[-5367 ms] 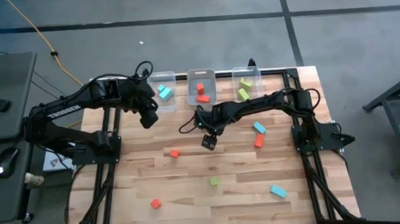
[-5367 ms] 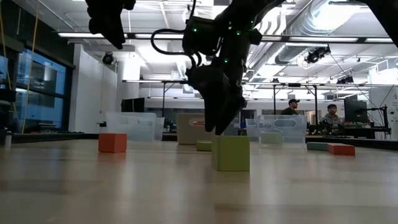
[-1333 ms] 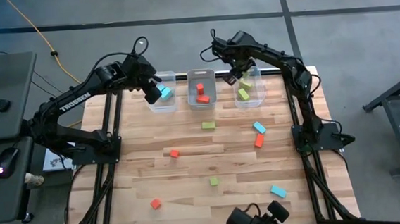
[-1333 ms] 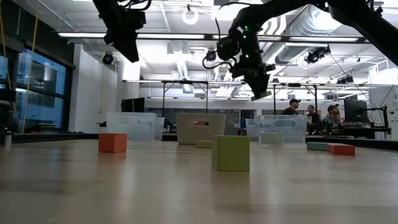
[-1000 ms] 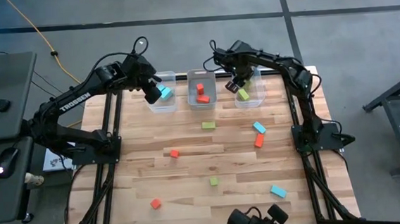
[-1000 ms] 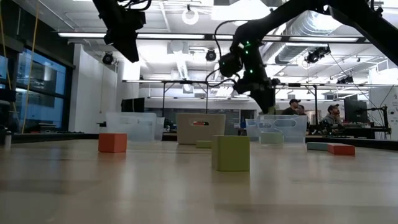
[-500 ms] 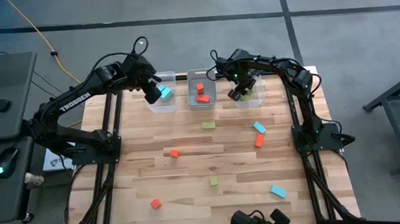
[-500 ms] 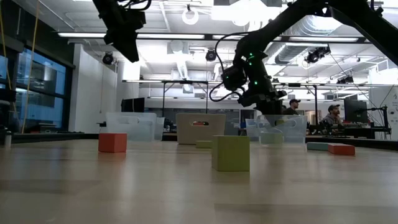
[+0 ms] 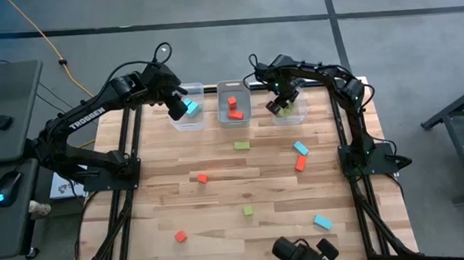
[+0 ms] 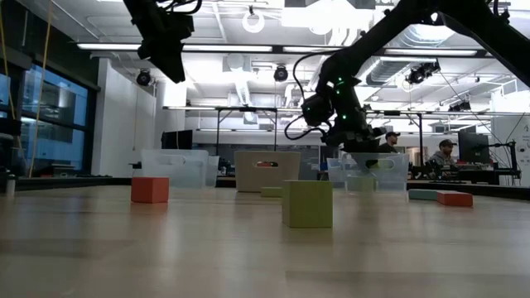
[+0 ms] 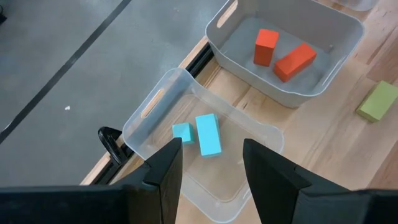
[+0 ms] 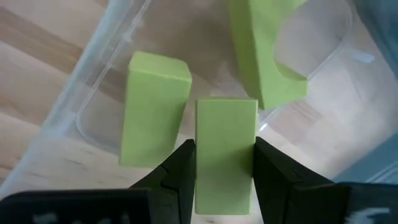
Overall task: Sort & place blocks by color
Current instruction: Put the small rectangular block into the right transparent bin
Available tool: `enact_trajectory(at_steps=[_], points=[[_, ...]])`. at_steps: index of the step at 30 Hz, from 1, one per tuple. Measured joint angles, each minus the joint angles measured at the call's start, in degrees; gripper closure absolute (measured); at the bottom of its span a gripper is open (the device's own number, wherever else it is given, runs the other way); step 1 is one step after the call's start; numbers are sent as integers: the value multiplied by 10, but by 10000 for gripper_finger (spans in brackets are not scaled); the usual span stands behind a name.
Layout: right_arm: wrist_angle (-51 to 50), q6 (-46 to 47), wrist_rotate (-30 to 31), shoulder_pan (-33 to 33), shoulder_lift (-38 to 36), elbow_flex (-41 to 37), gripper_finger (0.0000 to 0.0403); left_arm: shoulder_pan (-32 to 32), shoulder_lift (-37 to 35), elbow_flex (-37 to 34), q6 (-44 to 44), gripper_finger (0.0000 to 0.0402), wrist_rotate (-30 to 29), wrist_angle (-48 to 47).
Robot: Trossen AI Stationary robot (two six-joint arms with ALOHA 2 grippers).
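My right gripper [image 9: 279, 104] is shut on a lime green block [image 12: 225, 124] inside the clear right bin [image 9: 301, 115], which holds two green blocks [image 12: 154, 106]. My left gripper [image 11: 211, 168] is open and empty, high over the clear left bin [image 11: 155, 106], where two light blue blocks [image 11: 208, 134] lie. The middle bin [image 9: 232, 87] holds two red-orange blocks [image 11: 295, 60]. Several blocks lie loose on the table: green [image 9: 242, 145], blue [image 9: 300, 148], red [image 9: 300, 163]. My right gripper pinches the green block by its two opposite long sides [image 12: 202, 155] between its two fingers. The fingers come from above, pointing down, and lie along the block. The block is down inside the right bin's near end.
More loose blocks lie nearer on the table: red [image 9: 202, 178], green [image 9: 248, 211], red [image 9: 180, 236], blue [image 9: 323, 221]. A dark camera unit [image 9: 306, 252] sits at the table's near edge. People sit in the room beyond the table [image 10: 443, 153].
My right gripper has gone toward the table's far edge, toward the right bin, with the green block still in its fingers.
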Motion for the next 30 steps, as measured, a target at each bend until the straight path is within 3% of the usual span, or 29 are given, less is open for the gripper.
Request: enact_trajectory(at_steps=[9, 15, 24, 30], points=[[2, -3, -2, -13, 0, 0, 293, 0, 0, 0, 0, 257, 0, 0], [13, -18, -50, -24, 0, 0, 290, 0, 0, 0, 0, 257, 0, 0], [26, -31, -50, -34, 0, 0, 288, 0, 0, 0, 0, 257, 0, 0], [33, -41, -51, -34, 0, 0, 254, 0, 0, 0, 0, 257, 0, 0]])
